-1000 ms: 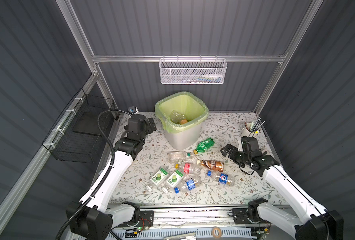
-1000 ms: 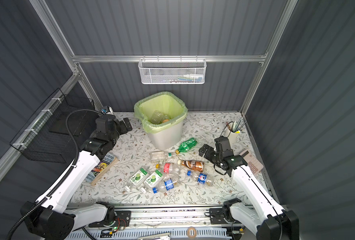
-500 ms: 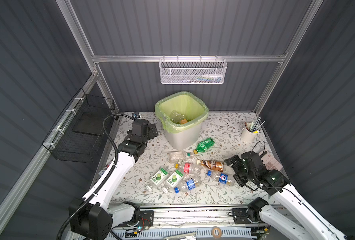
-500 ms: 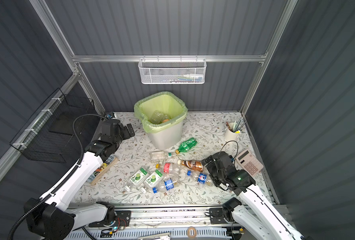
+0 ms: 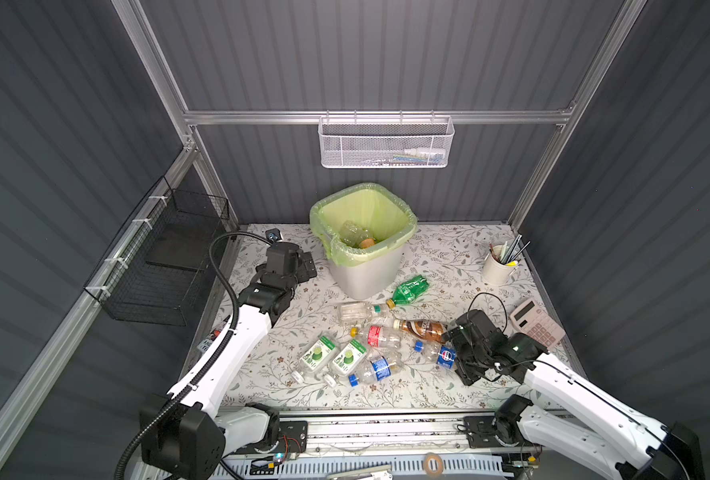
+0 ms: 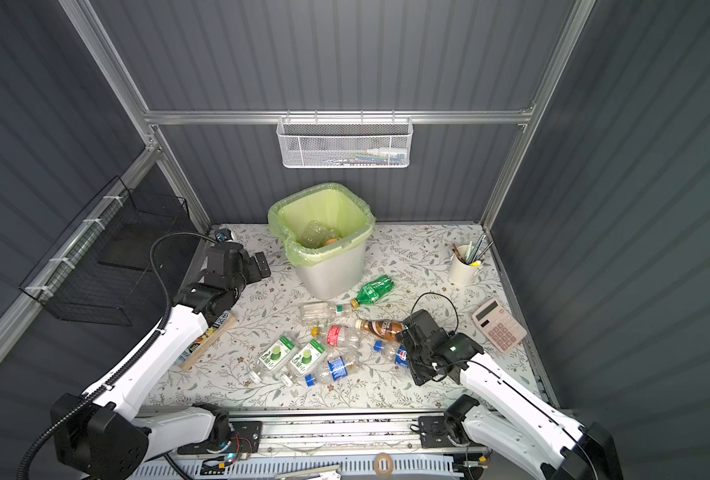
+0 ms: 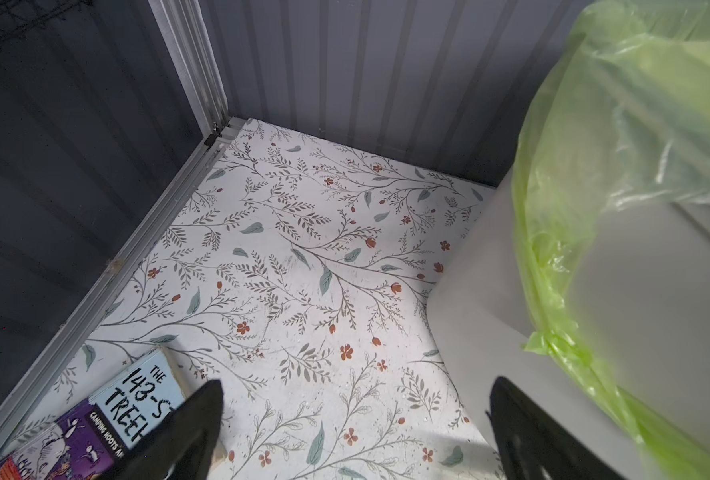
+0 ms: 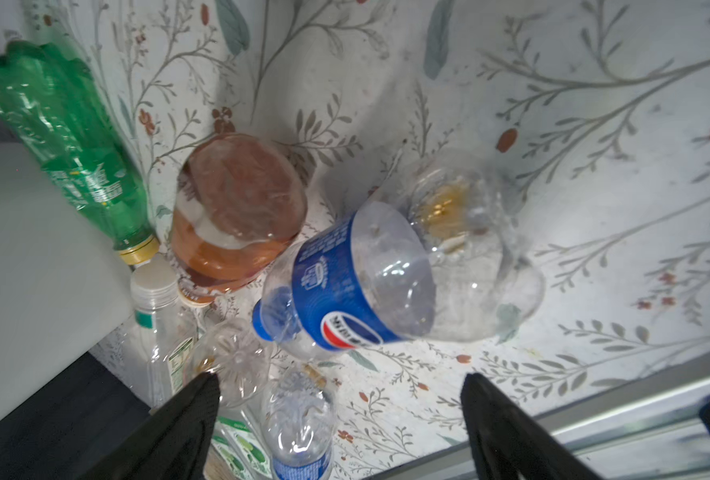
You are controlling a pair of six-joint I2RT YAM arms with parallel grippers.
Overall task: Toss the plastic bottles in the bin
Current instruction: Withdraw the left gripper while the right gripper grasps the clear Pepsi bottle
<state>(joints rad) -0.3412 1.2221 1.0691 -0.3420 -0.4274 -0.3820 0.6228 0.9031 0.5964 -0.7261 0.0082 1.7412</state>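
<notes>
1. Plastic bottles [image 5: 380, 336] lie on their sides in a loose cluster on the floral surface [image 5: 449, 257], in front of the bin [image 5: 366, 276]. A few more already rest inside the bin's green liner.
2. At the cluster's right edge lies the blue-labelled bottle [image 8: 366, 291], just beside the brown bottle [image 8: 237, 208].
3. In both top views its long axis runs roughly across the surface. The blue cap points toward the middle and the clear base toward the right arm.
4. The right end effector [image 8: 341, 386] hangs just off that base with its jaws parted and nothing between them. The jaws seem to be spread along the bottle's axis.
5. The left end effector [image 7: 355, 386] hovers beside the bin's left wall, spread wide and empty, well apart from the cluster.
6. The right arm is clearly the nearer one. Its likely next move is a short advance over the bottle's body before it clenches.
</notes>
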